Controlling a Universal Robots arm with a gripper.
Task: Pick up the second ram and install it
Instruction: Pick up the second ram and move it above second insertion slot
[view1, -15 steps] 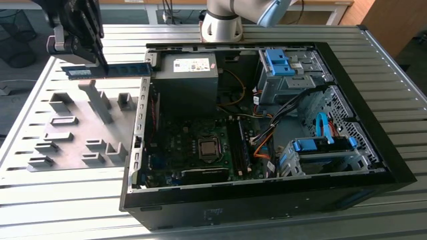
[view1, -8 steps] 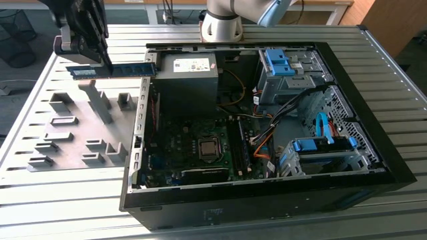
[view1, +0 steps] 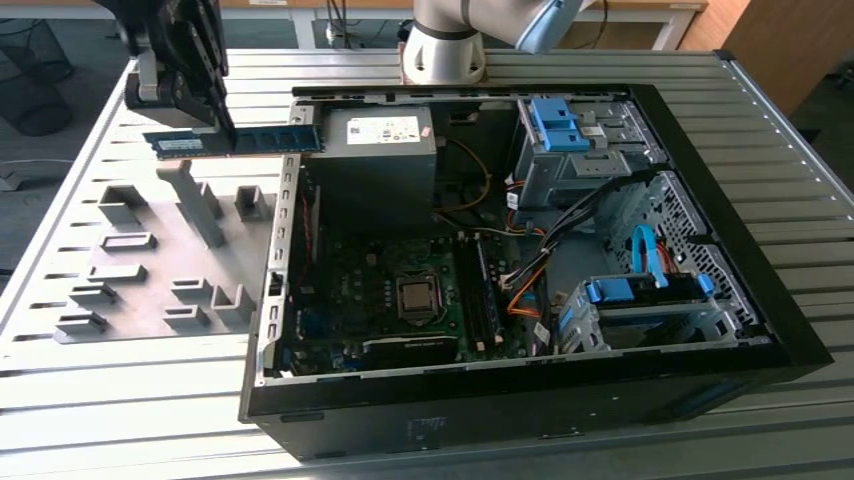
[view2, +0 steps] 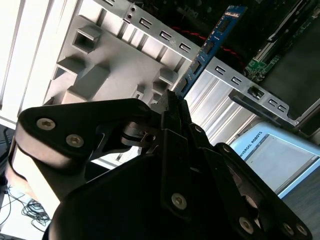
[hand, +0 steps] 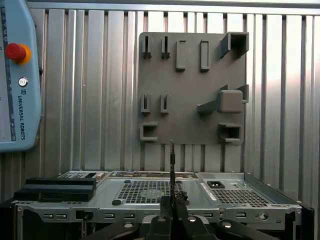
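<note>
Jaws of gripper (view1: 222, 126) clamped on second ram (view1: 274, 139); pale blue label (view1: 178, 146) showing; open computer case (view1: 534, 410) nearby.

**Memory stick** (view1: 238, 142): long, thin blue board with a row of black chips and a pale blue label near one end. It is clamped between the jaws of the gripper (view2: 174, 102) and held level, just outside the computer case (view1: 284, 230), with one end at the case's wall.
</note>
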